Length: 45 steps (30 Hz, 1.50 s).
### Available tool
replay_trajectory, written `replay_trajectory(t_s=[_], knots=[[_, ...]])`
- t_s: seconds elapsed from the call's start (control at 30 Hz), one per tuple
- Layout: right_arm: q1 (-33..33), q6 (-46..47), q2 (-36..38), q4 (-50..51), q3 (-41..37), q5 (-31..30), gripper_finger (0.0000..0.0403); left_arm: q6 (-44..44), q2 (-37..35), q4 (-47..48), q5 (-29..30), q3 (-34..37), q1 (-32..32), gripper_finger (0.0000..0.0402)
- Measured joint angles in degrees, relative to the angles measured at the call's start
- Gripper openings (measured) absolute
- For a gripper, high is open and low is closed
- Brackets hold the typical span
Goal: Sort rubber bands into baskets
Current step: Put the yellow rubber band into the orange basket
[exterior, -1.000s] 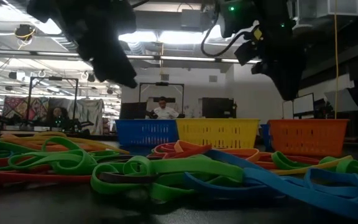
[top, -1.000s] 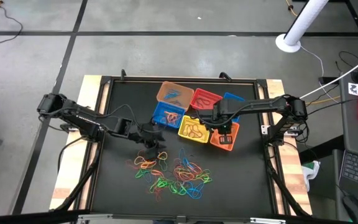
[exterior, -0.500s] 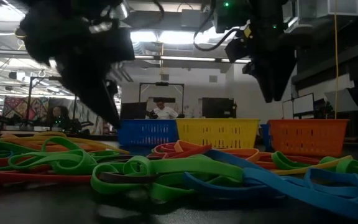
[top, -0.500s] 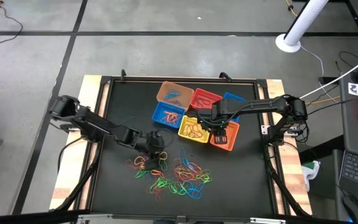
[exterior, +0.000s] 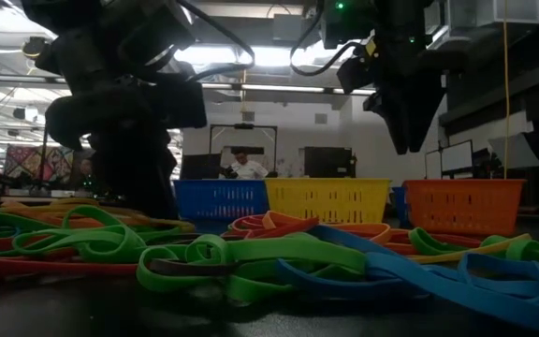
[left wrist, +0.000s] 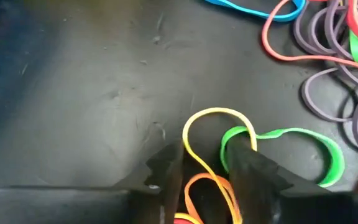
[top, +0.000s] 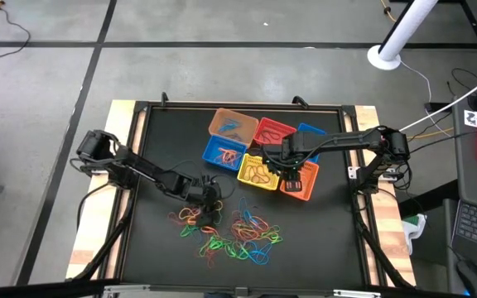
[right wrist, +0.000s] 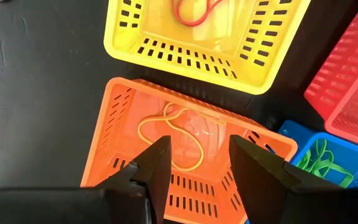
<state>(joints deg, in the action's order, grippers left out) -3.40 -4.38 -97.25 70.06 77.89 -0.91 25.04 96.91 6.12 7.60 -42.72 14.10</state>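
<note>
Black bench mat carries the baskets cluster up top and the rubber bands (top: 226, 228) piled loose below. Your left gripper (left wrist: 204, 165) sits down at the pile's edge, jaws apart either side of a yellow band (left wrist: 219, 115), a green band (left wrist: 284, 140) just beside; likely lining up a pick. A second ago it hung higher, nearer the blue basket (top: 224, 152). Your right gripper (right wrist: 197, 158) hovers over the orange basket (right wrist: 126, 102), jaws apart, a yellow band lying inside, so looks like a drop just made.

6 baskets (top: 259, 153), 2 arms, 1 loose pile of rubber bands (top: 230, 230), too many to count
</note>
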Motion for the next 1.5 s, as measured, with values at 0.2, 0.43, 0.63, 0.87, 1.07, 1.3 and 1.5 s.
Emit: replay_trajectory(t_s=[0.2, 0.43, 0.63, 0.87, 1.07, 1.3, 1.5], knots=[[0.0, 0.0, 0.0, -0.2, 0.0, 0.0, 0.0163, 0.1, -0.2, 0.0, -0.2, 0.0, -0.1, 0.0044], [0.0, 0.0, 0.0, -0.2, 0.0, 0.0, 0.0163, 0.2, -0.5, -0.9, -0.9, 0.2, -0.1, 0.0006], [0.0, 0.0, 0.0, -0.8, 0.0, 0.0, 0.0163, 0.2, -0.9, -2.3, -1.8, 0.3, 0.0, 0.0032], [0.0, 0.0, 0.0, -1.7, 0.0, 0.0, 0.0163, 0.1, -1.0, -2.2, -1.7, 0.3, 0.0, 0.0086], [0.0, 0.0, 0.0, -1.7, 0.0, 0.0, 0.0163, 0.2, -1.1, -2.4, -1.6, 0.3, 0.0, 0.0127], [0.0, 0.0, 0.0, -1.7, 0.0, 0.0, 0.0163, 3.6, -1.1, -2.5, -2.8, 0.3, 0.0, 0.0134], [0.0, 0.0, 0.0, -1.7, 0.0, 0.0, 0.0163, 6.6, -2.3, -2.5, -3.2, 0.3, -0.2, 0.0134]])
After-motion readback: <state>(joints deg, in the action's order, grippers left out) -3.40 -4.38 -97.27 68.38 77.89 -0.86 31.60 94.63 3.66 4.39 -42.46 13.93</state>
